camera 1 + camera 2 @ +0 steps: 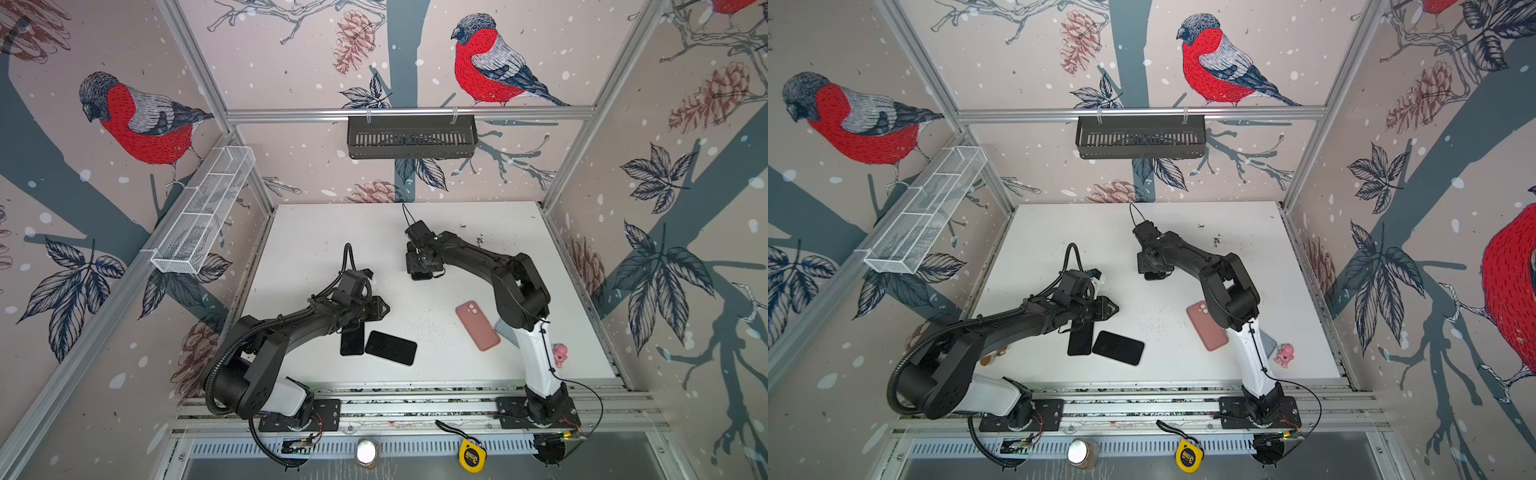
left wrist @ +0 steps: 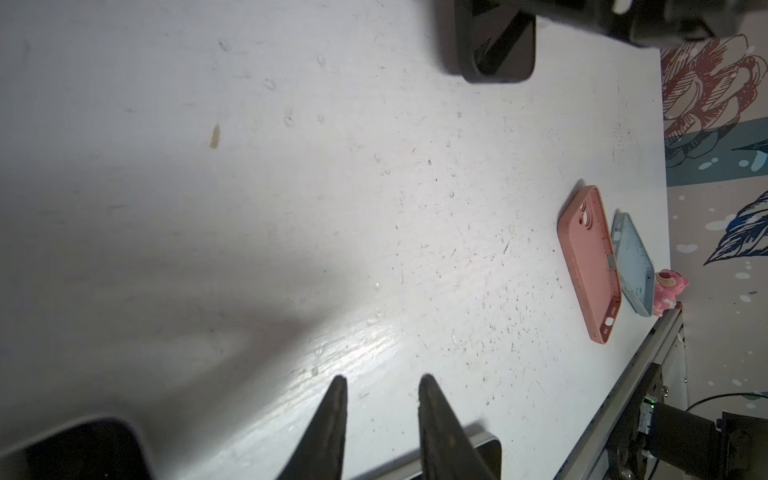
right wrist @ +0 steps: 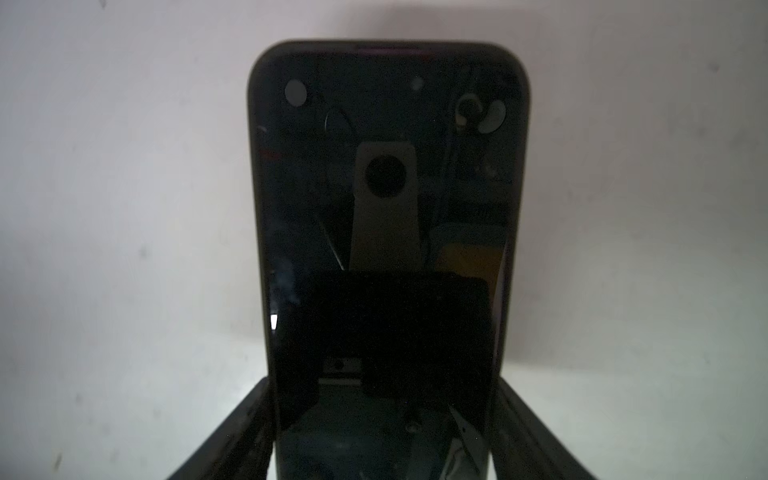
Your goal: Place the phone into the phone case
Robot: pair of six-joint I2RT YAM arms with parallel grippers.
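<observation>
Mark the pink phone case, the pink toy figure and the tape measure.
pink phone case [image 1: 478, 328], in a top view, middle of its back.
pink toy figure [image 1: 1284, 355], in a top view, its body.
tape measure [image 1: 471, 456], in a top view, yellow housing.

left arm [image 1: 286, 324]: black, white lower link | right arm [image 1: 515, 282]: same (thin black cable) | fingers [image 2: 330, 428]: black, tapered
</observation>
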